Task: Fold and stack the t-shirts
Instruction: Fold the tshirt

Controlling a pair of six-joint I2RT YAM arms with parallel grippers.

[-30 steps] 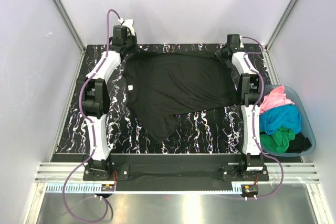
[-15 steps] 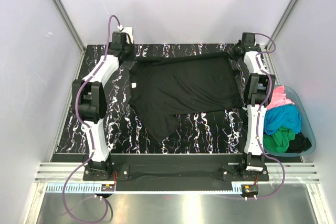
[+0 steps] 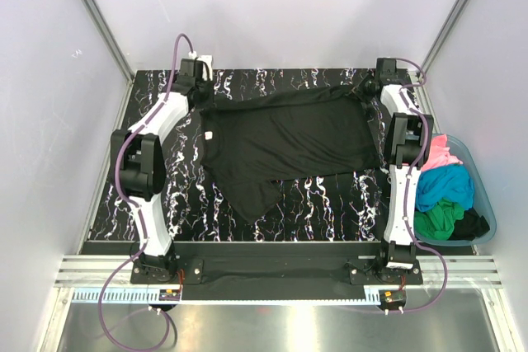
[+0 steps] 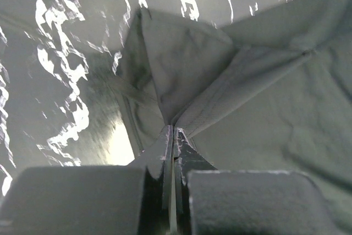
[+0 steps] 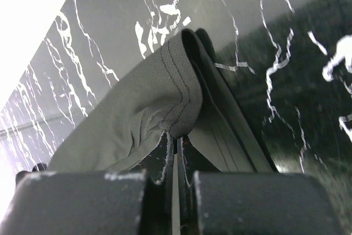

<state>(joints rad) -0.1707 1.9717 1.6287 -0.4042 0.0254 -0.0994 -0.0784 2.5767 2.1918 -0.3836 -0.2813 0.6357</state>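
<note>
Cloth is clamped in both end effectors. The left end effector (image 4: 172, 136) has its jaws pressed together on a bunched corner of the black t-shirt (image 3: 285, 133), and the right end effector (image 5: 176, 141) is closed on a stitched hem fold of the same shirt. Over the last second the two have drawn apart along the shirt's far edge. That edge was slack and rumpled before and now runs almost straight between them.

The rest of the shirt lies spread on the table (image 3: 330, 199), beside the tub (image 3: 492, 224) on the side toward the left arm. One sleeve pokes out crookedly at the near edge. Inside the tub lie the pink t-shirt (image 3: 433, 157), the blue t-shirt (image 3: 445, 187) and the green t-shirt (image 3: 437, 220) in a heap.

The stretch looks like the end of the spreading step. With the edge taut the shirt seems ready to be laid flat for its first fold, and nothing is folded or stacked yet.
</note>
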